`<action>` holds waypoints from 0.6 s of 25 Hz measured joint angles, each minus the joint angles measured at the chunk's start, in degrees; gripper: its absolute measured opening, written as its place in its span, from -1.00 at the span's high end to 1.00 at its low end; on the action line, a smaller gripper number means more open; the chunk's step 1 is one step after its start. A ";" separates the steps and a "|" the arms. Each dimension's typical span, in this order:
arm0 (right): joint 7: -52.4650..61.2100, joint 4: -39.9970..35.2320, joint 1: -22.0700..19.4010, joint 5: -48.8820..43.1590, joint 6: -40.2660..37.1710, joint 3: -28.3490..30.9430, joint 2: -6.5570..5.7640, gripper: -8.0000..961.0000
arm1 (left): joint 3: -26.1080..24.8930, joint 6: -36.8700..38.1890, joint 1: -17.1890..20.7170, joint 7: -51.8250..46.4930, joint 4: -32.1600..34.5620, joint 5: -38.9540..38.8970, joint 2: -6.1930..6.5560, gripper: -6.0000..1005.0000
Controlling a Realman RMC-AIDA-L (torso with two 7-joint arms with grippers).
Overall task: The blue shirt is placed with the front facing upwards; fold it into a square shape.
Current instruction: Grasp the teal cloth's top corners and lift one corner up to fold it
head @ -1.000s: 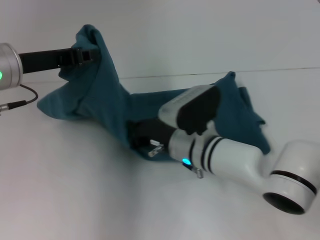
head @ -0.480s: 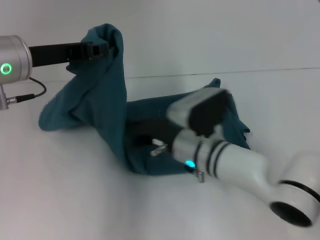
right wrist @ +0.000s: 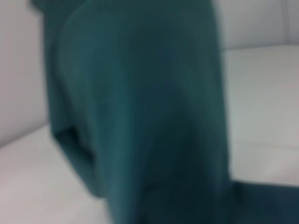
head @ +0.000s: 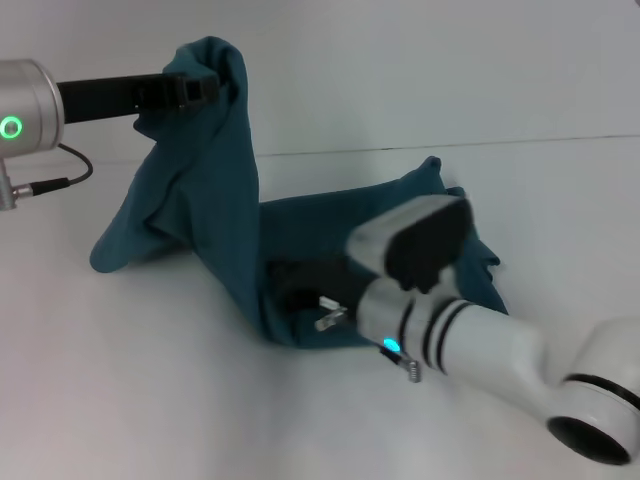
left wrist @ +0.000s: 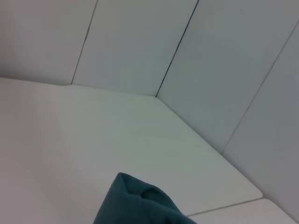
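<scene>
The left gripper (head: 205,88) is clenched on a raised bunch of the shirt (head: 215,200), which drapes down to the table (head: 150,380) under the right gripper (head: 300,290), grip unclear.

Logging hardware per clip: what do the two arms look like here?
Left arm: silver cylinder with a green ring light, a black forearm section, and a thin black cable looping below. Right arm: glossy white, two black bands, a cyan light, a grey-and-black camera block on the wrist, and a black gripper.
</scene>
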 joint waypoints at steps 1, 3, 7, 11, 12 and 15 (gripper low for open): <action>0.05 0.44 0.94 -0.62 1.38 0.01 0.07 0.97 | 0.05 0.02 -0.01 -0.08 0.31 0.00 0.00 0.79; 0.07 1.37 2.52 -1.53 2.96 0.00 0.14 0.97 | 0.04 0.10 -0.02 -0.15 0.61 0.00 0.00 0.79; 0.10 3.04 5.50 -2.10 5.46 0.06 0.31 0.97 | -0.01 0.22 0.13 -0.12 0.88 -0.19 0.01 0.79; 0.16 4.68 7.81 -2.73 7.71 -0.34 0.57 0.97 | 0.11 0.37 0.14 0.03 1.25 -0.66 0.01 0.79; 0.17 4.96 8.01 -3.33 7.81 -0.29 0.66 0.97 | 0.16 0.39 0.02 0.03 1.28 -0.67 0.01 0.79; 0.17 5.50 7.78 -4.23 7.83 0.24 0.73 0.97 | 0.29 0.42 -0.13 0.05 1.29 -0.70 0.01 0.79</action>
